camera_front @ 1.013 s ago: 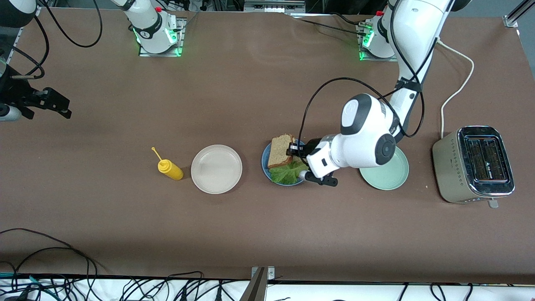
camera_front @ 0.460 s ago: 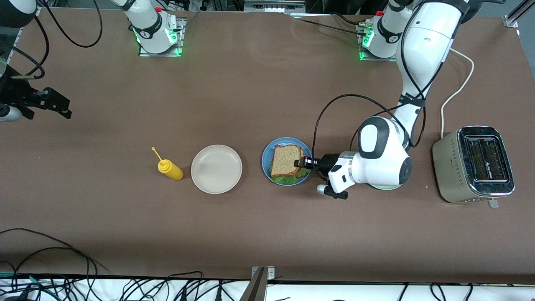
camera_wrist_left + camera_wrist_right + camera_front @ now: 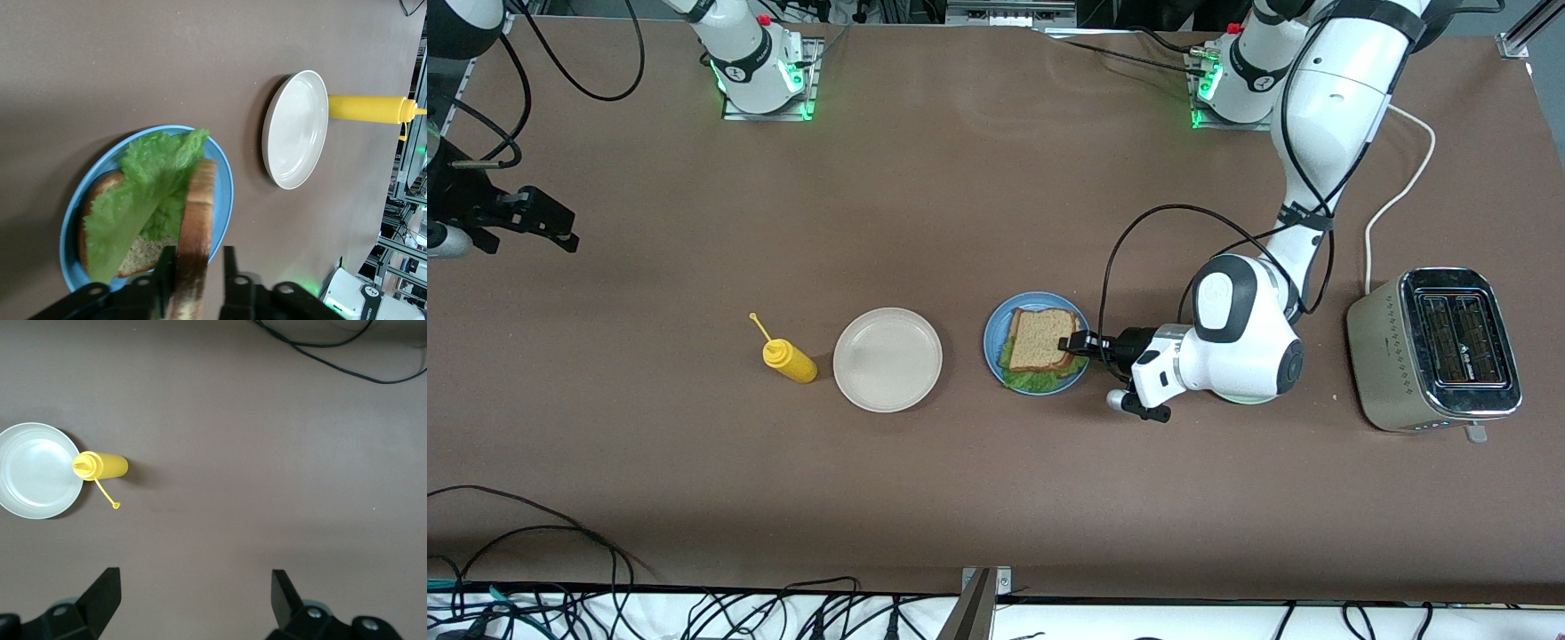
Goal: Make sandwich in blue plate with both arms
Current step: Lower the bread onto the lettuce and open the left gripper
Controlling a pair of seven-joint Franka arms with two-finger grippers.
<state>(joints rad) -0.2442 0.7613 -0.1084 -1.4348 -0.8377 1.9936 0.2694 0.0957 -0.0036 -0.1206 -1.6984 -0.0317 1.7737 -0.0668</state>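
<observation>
Fingers of our left gripper (image 3: pixel 200 280) stand on either side of the top bread slice (image 3: pixel 197 220), at its crust edge; we see a narrow gap beside the crust at one finger, so the clench looks to be loosening, though we cannot tell whether the slice is fully let go. A second ago this slice stood upright over the blue plate (image 3: pixel 993 342) with the lettuce (image 3: pixel 1040 379) uncovered; half a second ago it was held tilted above the leaf, and now it is still steeply tilted there. Just ahead of the fingertips, the bottom bread and the lettuce sit stacked on the blue plate. Past the sandwich from the fingers lies the beige plate (image 3: pixel 887 359), then the yellow mustard bottle (image 3: pixel 787 359). At the left arm's end of the table stand the mint green plate (image 3: pixel 1249 398), mostly hidden under our left wrist, and the toaster (image 3: pixel 1436 348).

Our right gripper (image 3: pixel 193 593) waits with its fingers spread wide and empty, hanging over bare table.

We judge the stacking not yet done; what remains is laying the top slice down on the lettuce, then releasing and withdrawing without dragging it.
</observation>
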